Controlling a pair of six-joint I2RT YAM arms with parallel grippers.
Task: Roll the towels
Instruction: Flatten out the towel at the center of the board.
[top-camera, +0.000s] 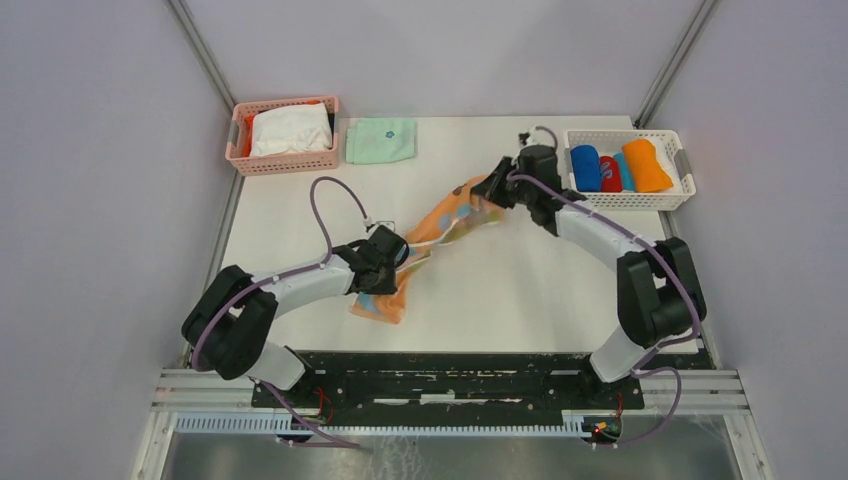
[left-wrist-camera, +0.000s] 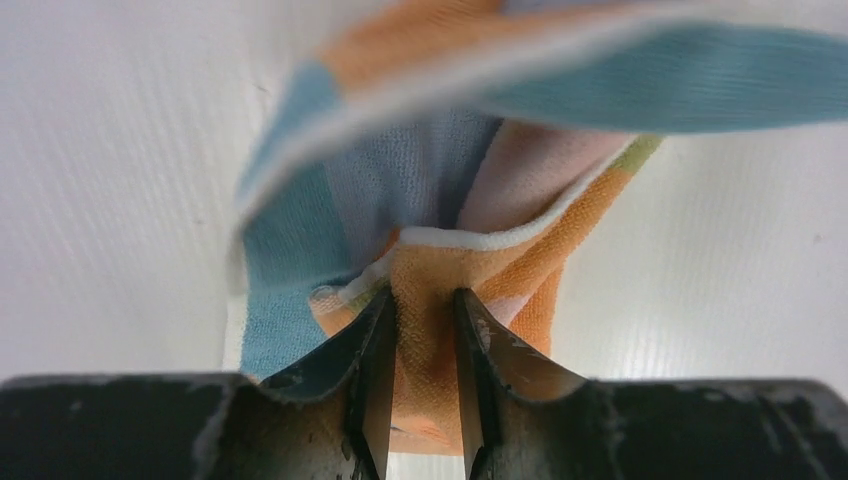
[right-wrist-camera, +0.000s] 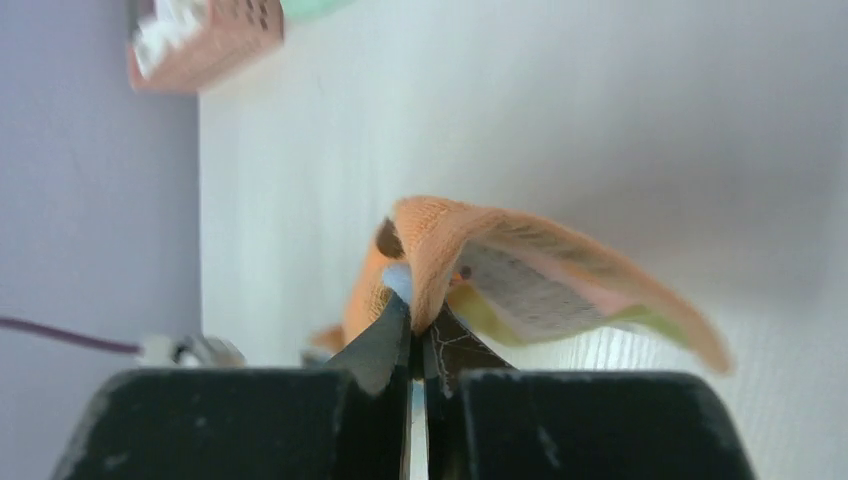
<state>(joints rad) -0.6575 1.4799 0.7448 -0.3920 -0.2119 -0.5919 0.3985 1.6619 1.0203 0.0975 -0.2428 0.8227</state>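
A peach towel with light blue dots and pastel stripes (top-camera: 445, 222) hangs stretched in the middle of the table between my two grippers. My left gripper (top-camera: 385, 262) is partly open around a bunched fold at its near end (left-wrist-camera: 430, 190); the cloth fills the gap between its jaws (left-wrist-camera: 422, 300). At the far end, my right gripper (top-camera: 497, 190) is shut on a thin edge of the towel (right-wrist-camera: 520, 270), with its jaws (right-wrist-camera: 420, 318) nearly touching. A rolled blue towel (top-camera: 585, 168) and a rolled orange towel (top-camera: 647, 165) lie in the white basket (top-camera: 676, 143).
The white basket at the back right also holds a red roll (top-camera: 610, 173) and a teal roll. At the back left, a pink basket (top-camera: 285, 160) holds white cloth. A folded mint-green cloth (top-camera: 381, 140) lies beside it. Grey walls enclose the table.
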